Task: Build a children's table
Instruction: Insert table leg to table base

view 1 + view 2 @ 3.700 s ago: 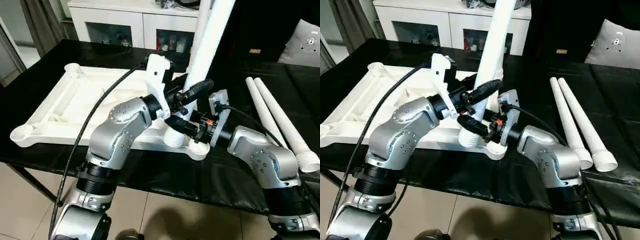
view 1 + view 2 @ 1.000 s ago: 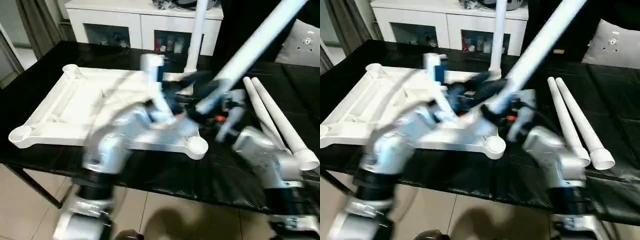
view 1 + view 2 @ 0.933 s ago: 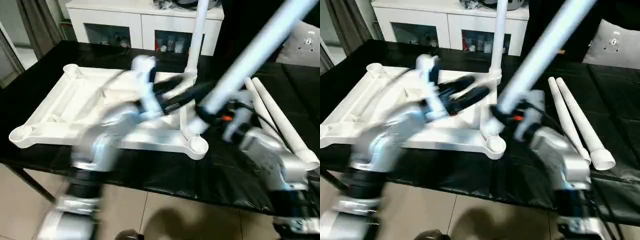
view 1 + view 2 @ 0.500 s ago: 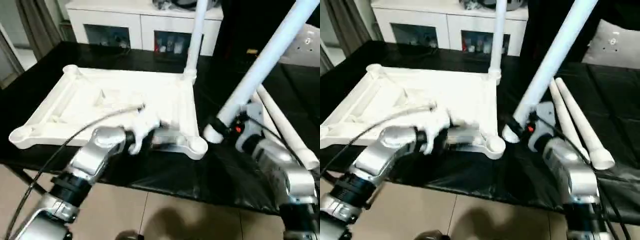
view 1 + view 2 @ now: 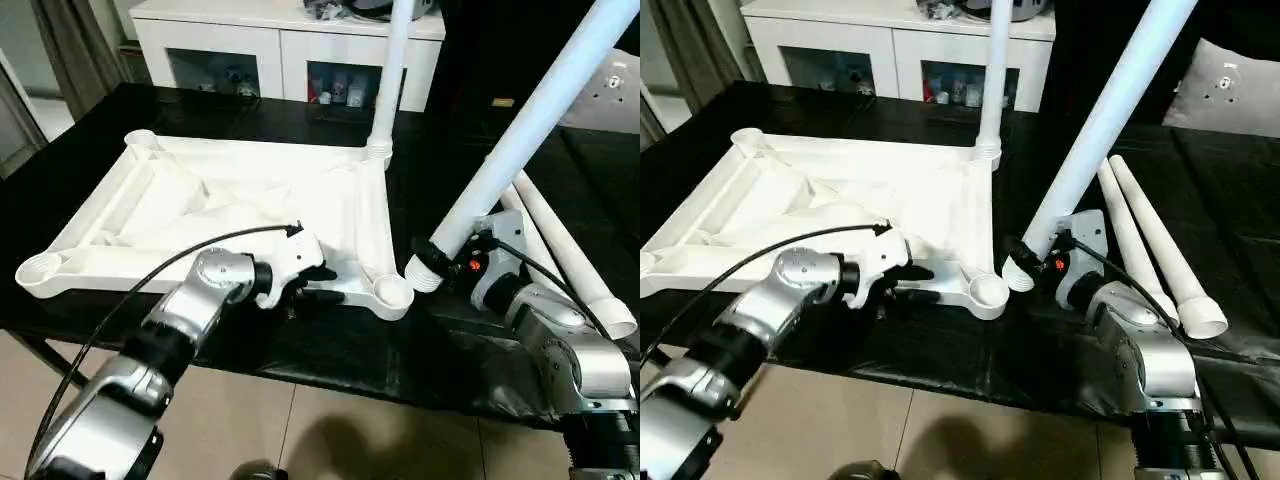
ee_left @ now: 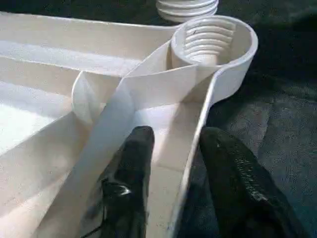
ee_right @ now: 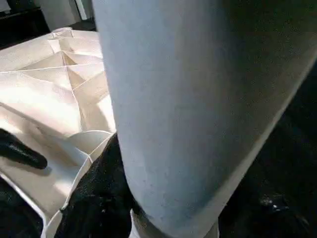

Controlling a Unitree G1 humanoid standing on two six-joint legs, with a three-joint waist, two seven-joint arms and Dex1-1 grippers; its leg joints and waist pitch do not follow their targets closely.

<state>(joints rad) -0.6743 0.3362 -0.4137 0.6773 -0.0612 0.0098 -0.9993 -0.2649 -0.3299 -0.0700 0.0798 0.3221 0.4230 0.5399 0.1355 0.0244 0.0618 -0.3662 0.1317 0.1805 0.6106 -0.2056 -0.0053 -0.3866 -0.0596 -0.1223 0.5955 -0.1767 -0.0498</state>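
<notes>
A large work table (image 5: 470,340) draped in a black cover carries everything. The white plastic table top (image 5: 230,205) lies on it upside down, ribbed underside up, with round sockets at its corners, the near right one (image 5: 392,292) close to the table's front edge. To the right of it, well apart, two loose white legs (image 5: 1150,250) lie side by side and touching on the black cover, their wide ends toward the front.
</notes>
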